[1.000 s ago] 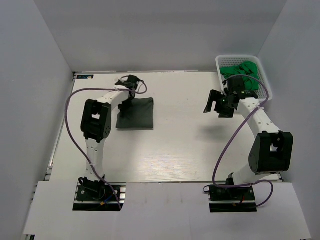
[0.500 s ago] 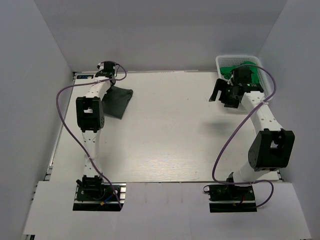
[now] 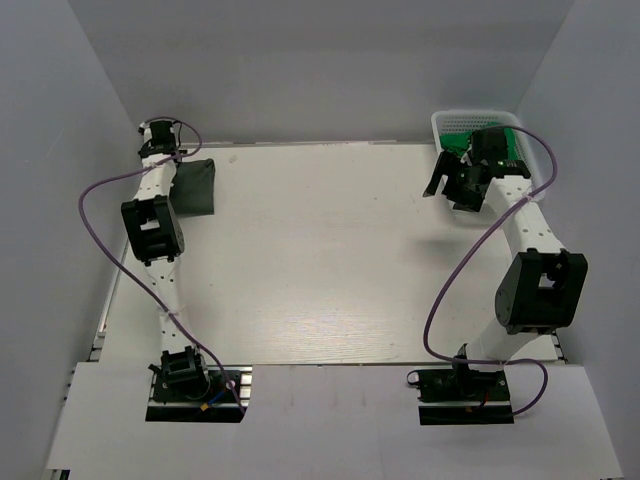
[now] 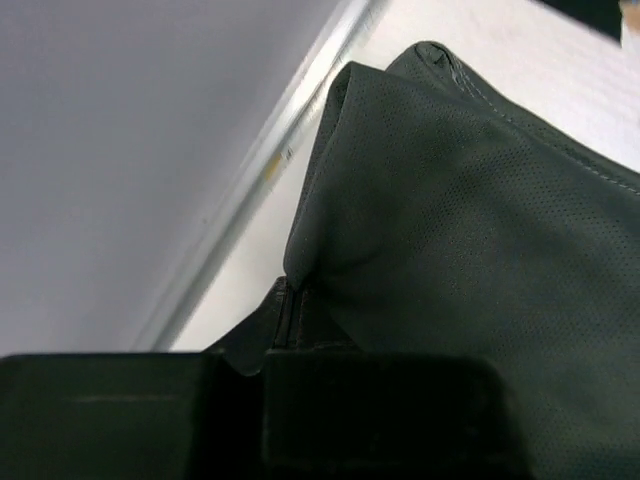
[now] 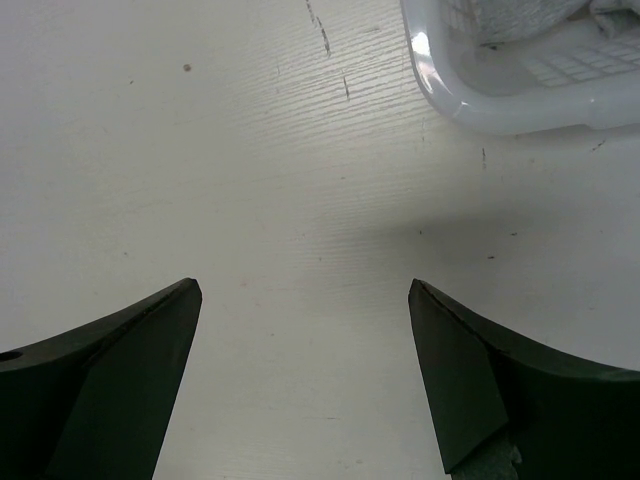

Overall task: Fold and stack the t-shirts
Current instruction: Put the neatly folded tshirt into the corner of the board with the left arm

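Left gripper (image 3: 158, 133) first: it's up in the far-left corner, jaws pressed together on a fold of the dark charcoal grey t-shirt (image 3: 197, 185). The left wrist view shows that pinch close up, with the cloth tucked into the gripper (image 4: 290, 318) and the rest of the grey t-shirt (image 4: 470, 250) spreading out from it in a rumpled, dotted-weave sheet. From above the shirt reads as a compact dark bundle at the far-left edge of the surface (image 3: 330, 250), right beside the left arm. Whether its underside lies flat on the surface, I can't tell. Past the cloth, the wrist view catches a pale metal edge strip (image 4: 262, 170) and the grey wall (image 4: 120, 150).

Over to the right gripper (image 3: 450, 186): jaws spread wide, nothing between them, hanging over bare surface just in front of the white lattice basket (image 3: 470, 116). Its own camera shows the two dark fingers (image 5: 120, 370) well apart, the gripper (image 5: 305, 290) framing plain white board, and one rounded corner of the basket (image 5: 470, 105) at the top right.

Inside the basket sit the emerald green t-shirts (image 3: 452, 146), crumpled. The right arm covers most of them, so a count isn't possible. In the wrist view the basket's contents are washed out and cut off by the frame.
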`<action>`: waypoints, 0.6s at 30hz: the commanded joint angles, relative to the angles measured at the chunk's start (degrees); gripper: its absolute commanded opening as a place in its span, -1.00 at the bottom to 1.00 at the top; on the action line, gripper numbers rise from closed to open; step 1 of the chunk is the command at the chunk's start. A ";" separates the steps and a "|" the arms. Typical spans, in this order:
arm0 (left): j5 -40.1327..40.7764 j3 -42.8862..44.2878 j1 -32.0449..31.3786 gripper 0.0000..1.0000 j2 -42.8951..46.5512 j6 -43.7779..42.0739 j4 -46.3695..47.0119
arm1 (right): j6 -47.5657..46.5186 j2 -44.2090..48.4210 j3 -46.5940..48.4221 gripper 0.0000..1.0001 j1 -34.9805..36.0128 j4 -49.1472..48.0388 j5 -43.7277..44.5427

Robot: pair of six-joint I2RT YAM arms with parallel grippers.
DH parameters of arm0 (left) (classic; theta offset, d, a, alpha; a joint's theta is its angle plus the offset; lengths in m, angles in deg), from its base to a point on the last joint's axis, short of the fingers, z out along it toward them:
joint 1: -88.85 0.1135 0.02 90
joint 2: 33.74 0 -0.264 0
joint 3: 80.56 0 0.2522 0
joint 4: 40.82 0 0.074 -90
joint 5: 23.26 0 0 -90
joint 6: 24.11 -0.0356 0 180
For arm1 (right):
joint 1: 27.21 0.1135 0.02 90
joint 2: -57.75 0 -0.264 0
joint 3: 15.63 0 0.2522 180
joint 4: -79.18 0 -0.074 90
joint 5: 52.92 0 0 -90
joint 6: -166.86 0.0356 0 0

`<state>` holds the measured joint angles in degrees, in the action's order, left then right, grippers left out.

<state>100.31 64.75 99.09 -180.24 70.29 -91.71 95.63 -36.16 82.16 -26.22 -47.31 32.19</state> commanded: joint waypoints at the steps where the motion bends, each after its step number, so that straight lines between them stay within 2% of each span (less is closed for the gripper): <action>1: -3.32 2.49 0.22 -1.00 1.04 -1.86 4.77 | 0.75 -0.75 2.89 0.81 -0.29 0.51 -1.44; 9: -7.28 3.55 0.75 -1.00 -0.63 -1.15 6.36 | 1.89 -1.54 3.25 0.81 -1.96 0.42 -3.55; 10: -7.28 3.54 0.75 -0.95 -0.63 -0.20 5.84 | 2.06 -1.45 3.25 0.81 -2.14 0.16 -3.81; 11: -6.41 3.02 0.75 -0.80 -0.63 0.51 5.31 | 2.07 -1.28 3.07 0.81 -2.05 0.24 -4.08; 12: -6.40 3.01 0.75 -0.38 -0.63 0.52 5.31 | 2.07 -1.19 2.98 0.81 -2.05 -0.10 -4.51; 13: -5.71 3.01 0.75 -0.33 0.06 0.52 4.79 | 2.07 -1.36 3.24 0.81 -1.96 -0.11 -4.95; 18: -0.26 2.49 0.75 -0.36 3.40 1.57 2.67 | 1.72 -0.84 4.04 0.81 -2.05 0.42 -6.01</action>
<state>95.91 66.46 99.84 -181.51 70.68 -87.88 97.42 -37.38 83.14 -28.21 -46.63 27.85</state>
